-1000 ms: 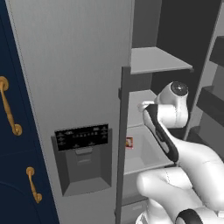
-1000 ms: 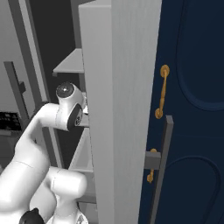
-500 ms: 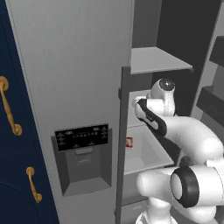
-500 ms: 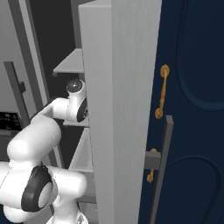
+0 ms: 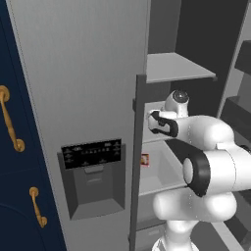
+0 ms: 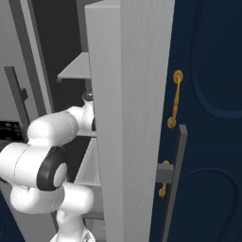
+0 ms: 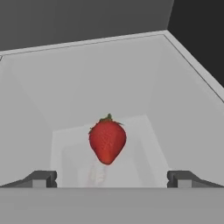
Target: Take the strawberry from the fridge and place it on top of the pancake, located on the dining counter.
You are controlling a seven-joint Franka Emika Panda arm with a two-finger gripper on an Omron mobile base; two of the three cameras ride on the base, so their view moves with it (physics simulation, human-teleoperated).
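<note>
Deeper into the fridge (image 5: 98,98) now, arm nears strawberry (image 7: 107,141).

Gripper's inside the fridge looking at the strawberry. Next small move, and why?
Probably ease the gripper straight forward toward the strawberry. In the hand view the jaws stand wide open with the fruit centred between the fingertips but beyond them, untouched, inside the fridge drawer. Close only once the tips flank it.
</note>
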